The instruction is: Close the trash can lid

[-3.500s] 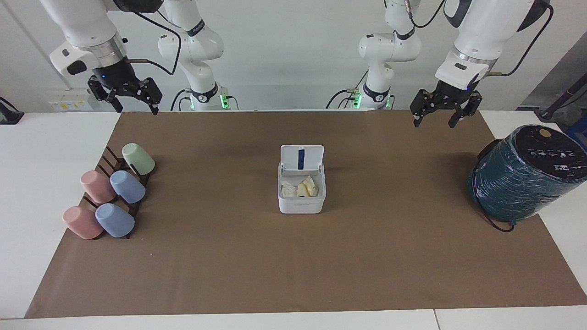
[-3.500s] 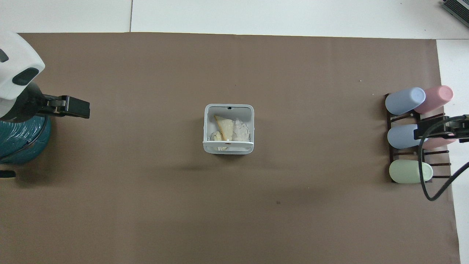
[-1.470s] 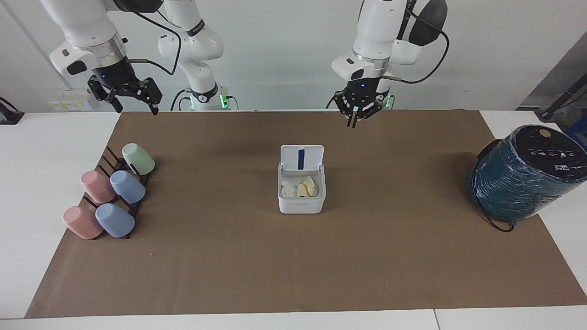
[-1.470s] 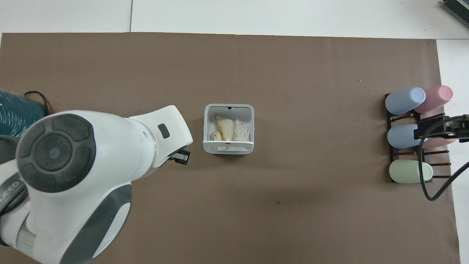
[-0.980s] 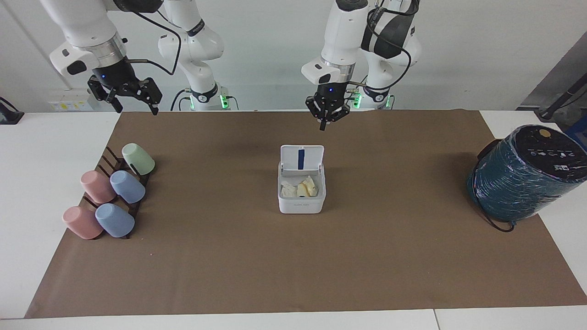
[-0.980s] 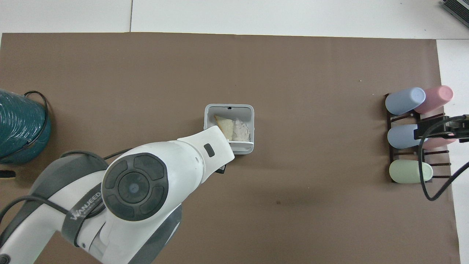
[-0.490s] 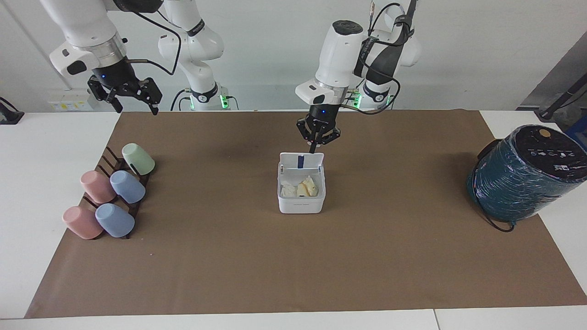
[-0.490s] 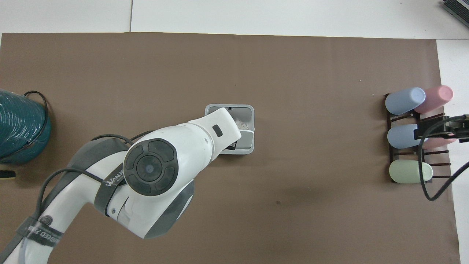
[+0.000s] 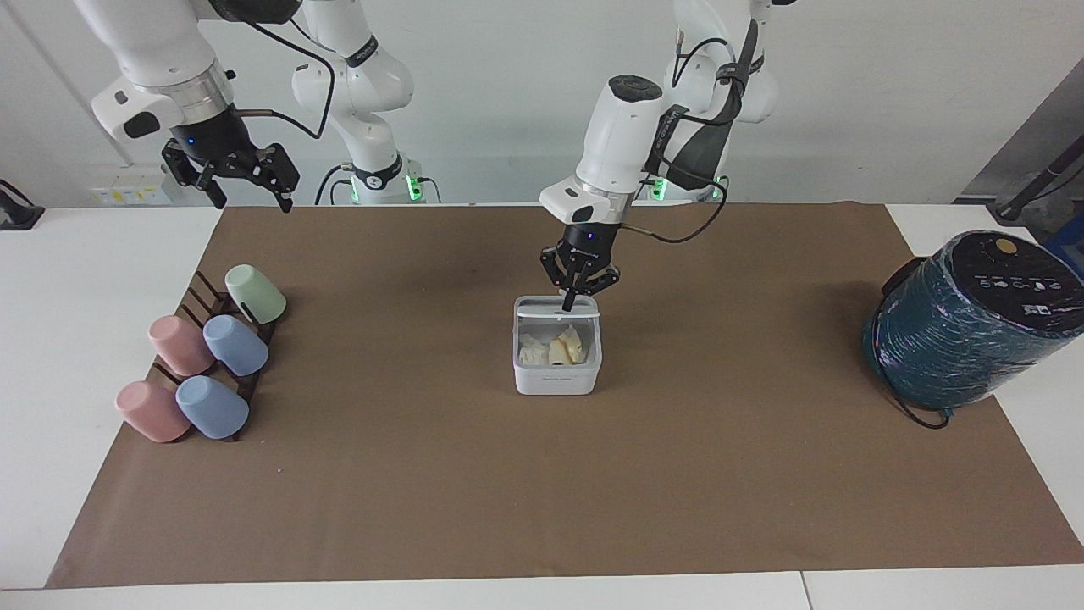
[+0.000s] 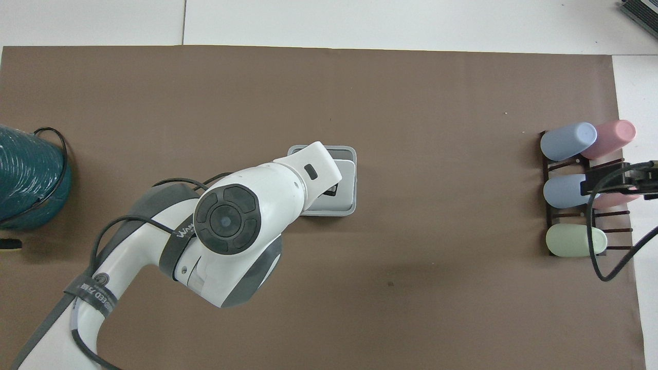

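The small white trash can (image 9: 556,373) stands at the middle of the brown mat, with crumpled paper (image 9: 555,349) inside. Its white lid (image 9: 557,307) is tipped down over the opening, partly lowered, and the paper still shows under it in the facing view. My left gripper (image 9: 568,302) is shut, and its tips press on the lid's top near the hinge edge. In the overhead view the lid (image 10: 345,177) covers most of the trash can (image 10: 352,208), and the left arm hides the rest. My right gripper (image 9: 247,196) is open and waits in the air over the cup rack.
A dark rack with several pastel cups (image 9: 203,356) lies toward the right arm's end of the table and also shows in the overhead view (image 10: 578,190). A big teal wrapped cylinder (image 9: 965,326) with a black cable stands toward the left arm's end.
My left arm swung in from over the teal cylinder to the trash can, came down on the upright lid and pushed it over toward the opening. The right arm has not moved.
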Controlling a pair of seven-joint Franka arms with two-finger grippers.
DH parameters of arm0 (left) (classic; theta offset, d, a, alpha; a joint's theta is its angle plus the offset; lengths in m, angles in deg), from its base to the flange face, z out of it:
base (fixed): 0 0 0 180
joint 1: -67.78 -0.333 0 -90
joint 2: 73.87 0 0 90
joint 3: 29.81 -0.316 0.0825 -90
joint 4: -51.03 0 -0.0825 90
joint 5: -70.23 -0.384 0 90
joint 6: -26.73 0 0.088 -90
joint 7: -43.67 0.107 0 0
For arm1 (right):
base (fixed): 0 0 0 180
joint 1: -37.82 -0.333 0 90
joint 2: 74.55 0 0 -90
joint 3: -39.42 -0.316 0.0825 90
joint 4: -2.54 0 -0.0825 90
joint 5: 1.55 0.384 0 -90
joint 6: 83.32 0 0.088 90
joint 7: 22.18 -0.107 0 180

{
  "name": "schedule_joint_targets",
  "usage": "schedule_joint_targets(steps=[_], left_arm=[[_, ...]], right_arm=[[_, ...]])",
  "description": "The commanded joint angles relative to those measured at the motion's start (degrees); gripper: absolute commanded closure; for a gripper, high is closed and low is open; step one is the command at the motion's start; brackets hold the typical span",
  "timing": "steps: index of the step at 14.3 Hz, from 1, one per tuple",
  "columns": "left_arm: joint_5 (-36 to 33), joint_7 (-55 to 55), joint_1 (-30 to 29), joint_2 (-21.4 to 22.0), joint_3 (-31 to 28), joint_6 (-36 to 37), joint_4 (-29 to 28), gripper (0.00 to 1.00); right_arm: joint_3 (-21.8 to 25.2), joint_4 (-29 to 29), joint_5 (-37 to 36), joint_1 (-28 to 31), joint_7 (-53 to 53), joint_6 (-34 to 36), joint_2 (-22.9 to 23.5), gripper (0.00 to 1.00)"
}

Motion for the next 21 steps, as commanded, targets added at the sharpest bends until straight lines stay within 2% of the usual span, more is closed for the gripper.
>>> schedule_joint_targets(steps=[1, 5, 8, 15, 16, 17, 19, 20, 21], left_arm=[[-0.60, -0.06, -0.70, -1.74, -0.09, -2.91, 0.52, 1.00], [-0.86, -0.50, -0.70, -7.37, -0.26, -4.41, 3.86, 1.00], [-1.04, -0.15, -0.78, -9.92, -0.35, -6.16, 4.48, 1.00], [-1.04, -0.41, -0.52, -9.67, -0.44, -4.25, 3.51, 1.00], [-1.04, -0.67, -0.52, -8.44, -0.53, -2.32, 3.69, 0.95], [-1.04, -0.67, -0.61, -6.43, -0.61, 0.31, 3.60, 0.85], [-1.04, -1.02, -0.87, -2.47, -0.96, 8.20, 3.60, 0.60], [-1.04, -1.02, -2.09, -0.72, -0.97, 12.77, 3.60, 0.59], [-1.04, -0.50, -2.80, 1.04, -0.97, 16.12, 3.34, 0.45]], right_arm=[[0.11, 0.34, 0.84, 0.02, 0.82, 0.89, -0.88, 0.00], [0.11, 0.34, 0.84, 0.02, 0.82, 0.89, -0.88, 0.00], [0.11, 0.34, 0.84, 0.02, 0.82, 0.89, -0.88, 0.00], [0.11, 0.34, 0.84, 0.02, 0.82, 0.89, -0.88, 0.00], [0.11, 0.34, 0.84, 0.02, 0.82, 0.89, -0.88, 0.00], [0.11, 0.34, 0.84, 0.02, 0.82, 0.89, -0.88, 0.00], [0.11, 0.34, 0.84, 0.02, 0.82, 0.89, -0.88, 0.00], [0.11, 0.34, 0.84, 0.02, 0.82, 0.89, -0.88, 0.00], [0.11, 0.34, 0.84, 0.02, 0.82, 0.89, -0.88, 0.00]])
